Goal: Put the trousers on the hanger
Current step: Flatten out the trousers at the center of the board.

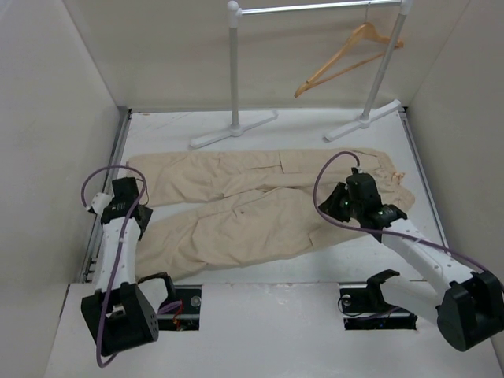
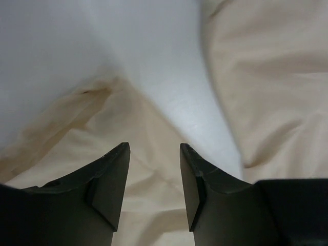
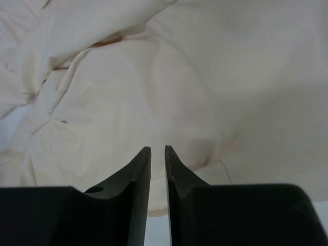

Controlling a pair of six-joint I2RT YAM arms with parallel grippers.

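The beige trousers (image 1: 260, 209) lie flat on the white table, waist to the right, both legs running left. The wooden hanger (image 1: 346, 59) hangs by its hook from the rack's bar at the back right, tilted. My left gripper (image 1: 130, 206) hovers over the leg ends at the left. In the left wrist view it (image 2: 154, 146) is open and empty, with fabric (image 2: 143, 169) under the fingers and bare table between the legs. My right gripper (image 1: 337, 201) is over the waist end. In the right wrist view it (image 3: 158, 148) is shut to a thin slit and empty, above the cloth (image 3: 169, 87).
The white metal garment rack (image 1: 235, 79) stands at the back, its two feet (image 1: 232, 132) on the table just beyond the trousers. White walls close in the table on the left, right and back. Purple cables loop off both wrists.
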